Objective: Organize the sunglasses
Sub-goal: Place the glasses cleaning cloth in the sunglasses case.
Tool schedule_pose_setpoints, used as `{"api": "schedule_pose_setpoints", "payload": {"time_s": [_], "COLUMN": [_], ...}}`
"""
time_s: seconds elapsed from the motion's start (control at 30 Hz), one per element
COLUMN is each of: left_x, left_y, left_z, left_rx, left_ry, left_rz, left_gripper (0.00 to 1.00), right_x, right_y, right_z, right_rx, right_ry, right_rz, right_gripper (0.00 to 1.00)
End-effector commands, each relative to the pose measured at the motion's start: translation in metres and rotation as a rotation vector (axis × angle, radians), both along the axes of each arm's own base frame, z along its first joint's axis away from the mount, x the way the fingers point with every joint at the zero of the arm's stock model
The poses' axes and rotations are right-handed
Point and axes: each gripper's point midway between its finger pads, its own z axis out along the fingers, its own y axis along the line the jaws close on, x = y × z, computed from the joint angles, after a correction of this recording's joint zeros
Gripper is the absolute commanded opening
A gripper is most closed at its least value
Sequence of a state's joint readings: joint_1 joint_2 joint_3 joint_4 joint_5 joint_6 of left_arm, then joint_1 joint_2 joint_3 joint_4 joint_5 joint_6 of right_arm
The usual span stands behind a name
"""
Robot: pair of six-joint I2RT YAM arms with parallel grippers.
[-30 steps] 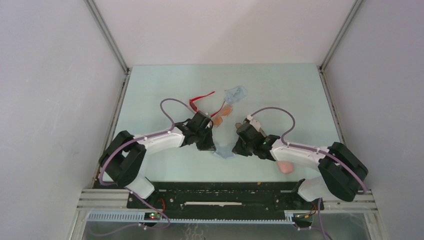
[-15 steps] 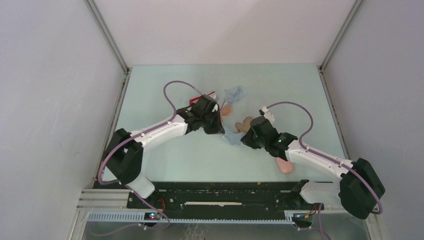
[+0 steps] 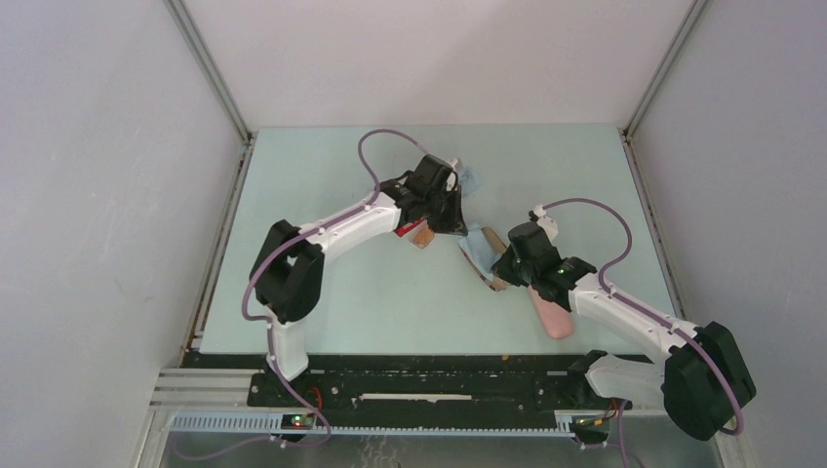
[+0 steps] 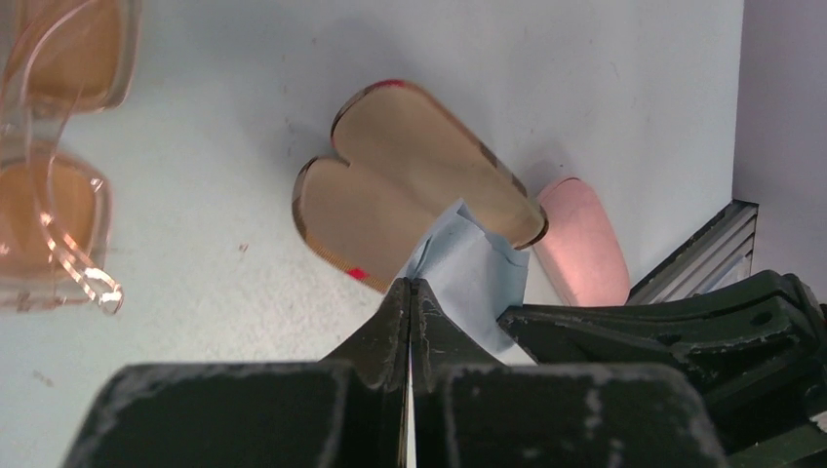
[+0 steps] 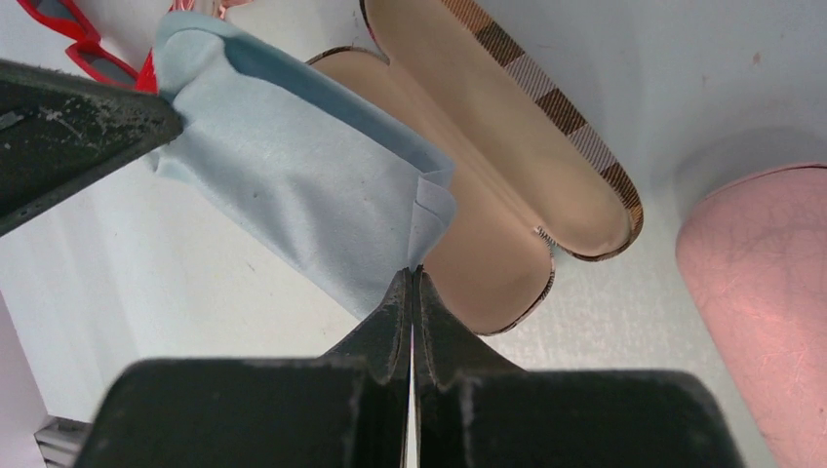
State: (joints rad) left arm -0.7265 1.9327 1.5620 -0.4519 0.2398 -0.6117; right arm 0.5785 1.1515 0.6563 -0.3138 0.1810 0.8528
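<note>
Left wrist view: orange-tinted sunglasses (image 4: 49, 146) flat on desk (image 4: 634, 78), left of open plaid case (image 4: 410, 185). Red sunglasses (image 5: 88, 58) behind pale blue cloth (image 5: 293, 185). Left jaws and right jaws each closed tight, pinching that cloth. Pink case (image 4: 585, 244) adjacent.

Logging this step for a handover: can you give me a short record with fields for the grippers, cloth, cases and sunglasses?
left gripper: shut on one corner of the cloth
right gripper: shut on the opposite corner
cloth: held between both grippers, partly over the plaid case
plaid case: open, nothing inside
pink case: closed, near the plaid case
red sunglasses: outside any case
orange sunglasses: outside any case
</note>
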Motion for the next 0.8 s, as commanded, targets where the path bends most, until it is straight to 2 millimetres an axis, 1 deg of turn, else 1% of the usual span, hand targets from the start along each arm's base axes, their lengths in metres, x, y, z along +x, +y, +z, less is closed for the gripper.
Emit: {"api": "schedule_pose_setpoints", "payload": {"time_s": [0.0, 0.23, 0.37, 0.43, 0.63, 0.77], "left_x": [0.008, 0.016, 0.016, 0.012, -0.001, -0.011], "left_y": [-0.021, -0.034, -0.034, -0.032, -0.015, -0.01], "left_z": [0.01, -0.006, -0.015, -0.021, -0.044, -0.058], "left_rx": [-0.029, -0.011, 0.01, 0.02, 0.077, 0.086], "left_ry": [-0.022, 0.003, 0.014, 0.028, 0.057, 0.086], "left_rz": [-0.078, -0.126, -0.148, -0.158, -0.172, -0.181], "left_gripper": [0.0, 0.0, 0.0, 0.0, 0.0, 0.0], "right_x": [0.006, 0.006, 0.003, 0.0, -0.008, -0.011], "right_y": [-0.005, -0.009, -0.011, -0.013, -0.014, -0.013], "right_z": [-0.004, -0.012, -0.019, -0.024, -0.04, -0.049], "right_rx": [-0.011, -0.025, -0.027, -0.033, -0.044, -0.056], "right_ry": [-0.002, 0.027, 0.044, 0.054, 0.095, 0.115], "right_rz": [0.001, -0.003, -0.003, -0.002, 0.015, 0.028], "right_gripper": [0.0, 0.0, 0.0, 0.0, 0.0, 0.0]}}
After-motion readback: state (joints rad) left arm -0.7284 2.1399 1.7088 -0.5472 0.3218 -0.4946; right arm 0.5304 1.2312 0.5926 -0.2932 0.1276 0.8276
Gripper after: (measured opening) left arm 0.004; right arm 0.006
